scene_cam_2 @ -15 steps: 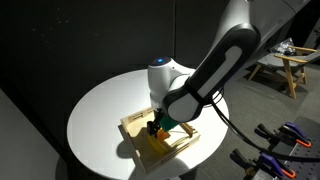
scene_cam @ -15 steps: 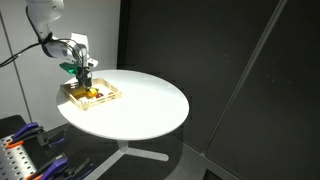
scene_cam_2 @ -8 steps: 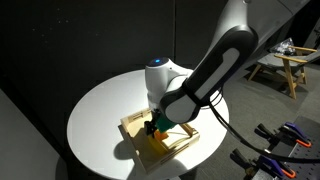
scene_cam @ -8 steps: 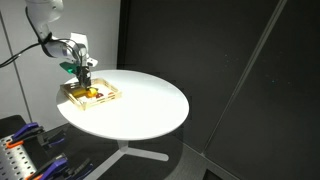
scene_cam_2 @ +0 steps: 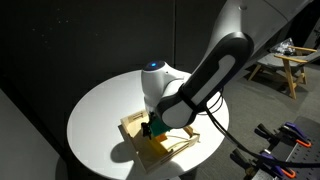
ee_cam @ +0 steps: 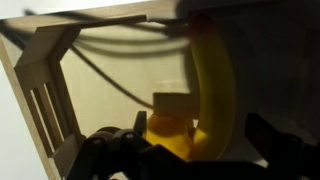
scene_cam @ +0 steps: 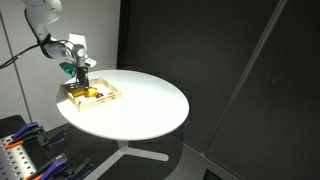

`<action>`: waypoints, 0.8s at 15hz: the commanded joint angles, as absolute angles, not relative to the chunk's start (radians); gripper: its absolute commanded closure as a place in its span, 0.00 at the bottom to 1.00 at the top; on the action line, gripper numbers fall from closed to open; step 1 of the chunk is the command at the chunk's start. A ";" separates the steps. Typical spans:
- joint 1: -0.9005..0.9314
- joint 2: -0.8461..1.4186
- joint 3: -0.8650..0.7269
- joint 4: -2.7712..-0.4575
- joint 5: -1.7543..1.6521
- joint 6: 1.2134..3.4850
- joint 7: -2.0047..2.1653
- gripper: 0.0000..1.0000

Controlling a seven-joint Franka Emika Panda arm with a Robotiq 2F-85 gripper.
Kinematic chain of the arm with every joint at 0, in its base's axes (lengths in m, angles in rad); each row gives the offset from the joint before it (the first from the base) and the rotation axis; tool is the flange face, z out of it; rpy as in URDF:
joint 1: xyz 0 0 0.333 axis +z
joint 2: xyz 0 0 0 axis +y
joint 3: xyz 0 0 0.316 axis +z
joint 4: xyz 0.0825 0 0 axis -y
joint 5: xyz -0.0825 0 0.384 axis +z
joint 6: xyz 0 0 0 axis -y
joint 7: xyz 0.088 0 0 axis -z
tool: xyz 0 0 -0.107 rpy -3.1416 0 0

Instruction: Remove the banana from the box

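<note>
The box [scene_cam: 104,97] is a shallow light-wood tray at the near-left edge of the round white table [scene_cam: 140,105]; it also shows in the other exterior view as the box [scene_cam_2: 178,148]. In the wrist view the yellow curved banana [ee_cam: 213,70] lies inside the box's wooden wall [ee_cam: 55,45]. My gripper [ee_cam: 195,124] is open and low in the box, with the banana between its dark fingers [ee_cam: 262,132], no contact visible. In both exterior views the gripper [scene_cam: 82,84] [scene_cam_2: 153,128] reaches down into the box and hides some of what lies in it.
A yellow-orange item [ee_cam: 168,132] and a pale block [ee_cam: 172,102] lie beside the banana in the box. Clamps with blue handles [scene_cam: 28,132] sit below the table's left edge. Wooden furniture [scene_cam_2: 288,62] stands at the back. Dark curtains surround the table.
The arm has shifted slightly and the gripper has sunk a little deeper into the box. The jaws have stayed open.
</note>
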State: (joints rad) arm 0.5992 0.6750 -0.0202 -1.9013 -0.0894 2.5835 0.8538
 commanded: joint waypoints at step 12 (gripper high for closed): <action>0.618 0.748 -0.029 -1.828 -0.107 2.578 0.902 0.00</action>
State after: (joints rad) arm 0.6098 0.7294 -0.0205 -1.8560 -0.0894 2.5835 0.8819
